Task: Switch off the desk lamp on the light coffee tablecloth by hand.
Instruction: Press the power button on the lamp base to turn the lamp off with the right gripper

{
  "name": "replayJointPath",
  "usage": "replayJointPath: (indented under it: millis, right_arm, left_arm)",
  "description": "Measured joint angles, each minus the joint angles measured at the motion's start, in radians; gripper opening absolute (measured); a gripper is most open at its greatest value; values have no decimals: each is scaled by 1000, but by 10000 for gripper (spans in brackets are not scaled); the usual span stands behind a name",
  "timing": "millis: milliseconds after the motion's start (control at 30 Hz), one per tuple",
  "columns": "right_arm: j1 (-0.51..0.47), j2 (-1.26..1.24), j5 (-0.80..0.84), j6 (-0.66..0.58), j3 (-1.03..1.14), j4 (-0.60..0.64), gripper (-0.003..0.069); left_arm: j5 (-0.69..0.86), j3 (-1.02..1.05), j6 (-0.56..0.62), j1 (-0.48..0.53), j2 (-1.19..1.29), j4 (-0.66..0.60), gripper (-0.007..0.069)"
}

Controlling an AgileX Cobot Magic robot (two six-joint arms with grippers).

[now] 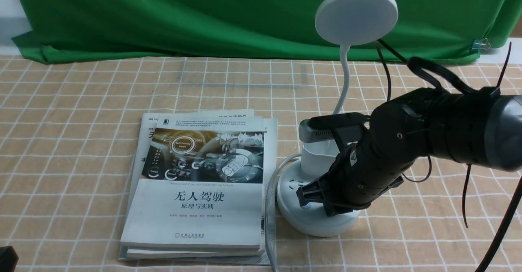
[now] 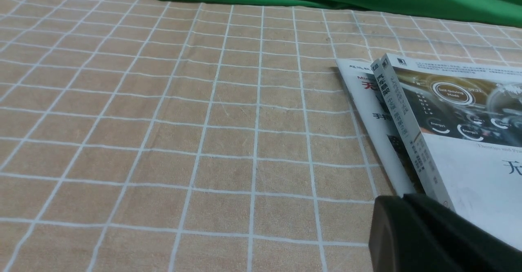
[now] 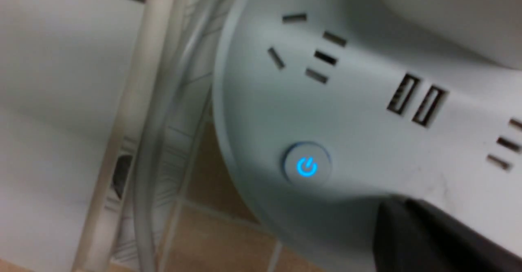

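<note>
On the tan checked tablecloth [image 1: 81,100], your right hand [image 1: 305,196], jaws pressed together, is at lower right beside the lamp [image 1: 318,158] power button [image 3: 306,166], which glows blue, so the press seems left to do.

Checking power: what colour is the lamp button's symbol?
Blue; the button shows best in right wrist view.

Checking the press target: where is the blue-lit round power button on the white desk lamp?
In the right wrist view, the power button sits near the rim of the white desk lamp base, just beside the black right gripper.
</note>
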Motion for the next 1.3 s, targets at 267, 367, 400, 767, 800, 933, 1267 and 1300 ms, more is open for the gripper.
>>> replayJointPath:
  millis: [267, 367, 400, 767, 800, 933, 1267, 1300]
  right_arm:
    - [1, -70, -1, 8, 6, -21, 31]
    - [1, -74, -11, 16, 6, -24, 31]
    - [1, -69, -13, 16, 6, -24, 31]
    - [1, -3, -10, 17, 2, -48, 31]
    - [1, -4, -10, 17, 2, -54, 31]
    - [1, -22, -9, 18, 4, -54, 32]
    - [1, -74, -10, 20, 7, -54, 33]
    - [1, -63, -14, 20, 7, -54, 33]
  left_arm:
    - [0, 0, 0, 0, 0, 0, 5]
    - [0, 0, 0, 0, 0, 0, 5]
    - [0, 0, 0, 0, 0, 0, 5]
    - [0, 0, 0, 0, 0, 0, 5]
    - [0, 0, 0, 0, 0, 0, 5]
    - [0, 0, 0, 0, 0, 0, 5]
    - [0, 0, 0, 0, 0, 0, 5]
    - [0, 0, 0, 0, 0, 0, 5]
